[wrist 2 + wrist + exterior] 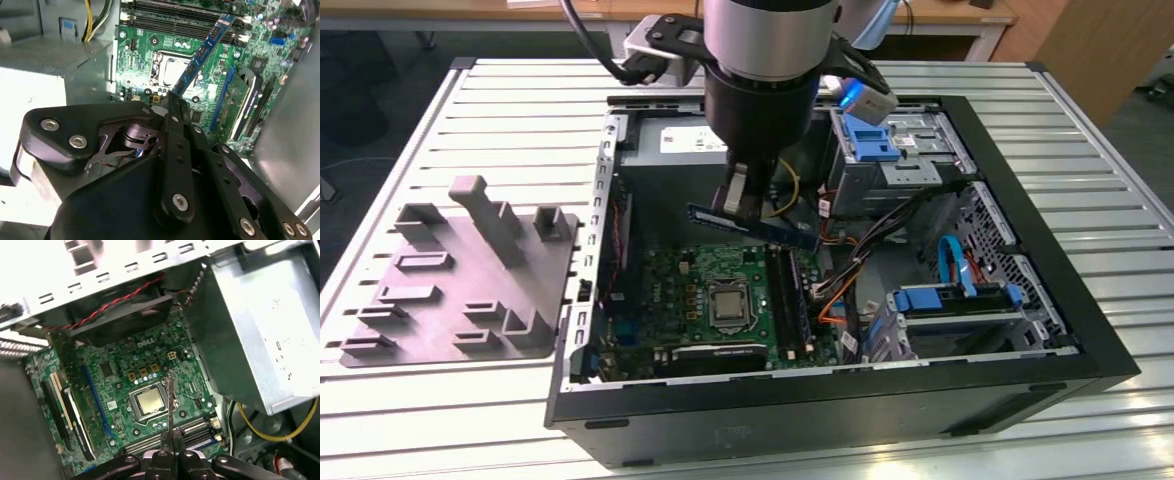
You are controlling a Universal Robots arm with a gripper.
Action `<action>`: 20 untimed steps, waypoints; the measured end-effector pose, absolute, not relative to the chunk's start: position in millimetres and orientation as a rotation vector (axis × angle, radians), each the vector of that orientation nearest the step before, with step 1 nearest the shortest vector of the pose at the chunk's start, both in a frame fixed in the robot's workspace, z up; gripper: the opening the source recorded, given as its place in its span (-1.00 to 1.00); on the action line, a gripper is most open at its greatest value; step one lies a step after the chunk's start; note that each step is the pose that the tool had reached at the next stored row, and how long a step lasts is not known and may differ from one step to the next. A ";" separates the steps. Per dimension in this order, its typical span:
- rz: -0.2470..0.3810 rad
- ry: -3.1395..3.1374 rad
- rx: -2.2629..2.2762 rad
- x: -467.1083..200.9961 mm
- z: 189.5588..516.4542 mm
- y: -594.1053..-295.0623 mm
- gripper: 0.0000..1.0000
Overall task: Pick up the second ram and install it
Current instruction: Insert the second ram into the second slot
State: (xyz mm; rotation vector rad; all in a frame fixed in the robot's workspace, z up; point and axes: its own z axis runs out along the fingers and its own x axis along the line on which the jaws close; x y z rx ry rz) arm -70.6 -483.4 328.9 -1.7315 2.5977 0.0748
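Gripper [744,207] is down inside the open PC case [1067,300]. Its fingers [175,140] are closed narrow, pinching the second ram [761,228].

We see the stick held in the air over the motherboard [680,290]. It's clear of the board and not seated in any slot.

- **Exterior view:** the stick runs roughly level. One end points to the exterior view's left; the other points right and sits a bit lower. The pinch is left of the stick's middle, so the longer part sticks out to the right. It hangs over the far end of the memory slots [787,290]. Those slots lie just to the exterior view's right of the CPU socket [724,303].
- **Second wrist view:** the ram [202,52] juts out from the fingertips, blue board showing, with the socket [172,67] behind it.
- **First wrist view:** we get it edge-on, a thin line [170,400] coming out from between the fingers, right next to the socket [150,402].

Other items:
- Power supply [674,140] sits in the far-left part of the case.
- Yellow cables [90,15] run beside it.
- Fan [125,315] with a red-black twisted wire sits at the board's edge.
- Grey tray [454,270] with upright pegs sits on the slatted table [1121,430], just beside the case on the exterior view's left and well apart from the ram.
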 end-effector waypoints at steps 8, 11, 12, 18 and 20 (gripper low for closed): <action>0.073 2.713 -1.538 -70.6 328.5 -483.4 -0.77; 0.071 2.754 -1.461 -70.6 328.3 -483.5 -0.77; 0.071 2.766 -1.436 -70.6 328.2 -483.5 -0.77; 0.069 2.838 -1.282 -70.6 327.7 -483.5 -0.77; 0.068 2.860 -1.231 -70.6 327.5 -483.5 -0.77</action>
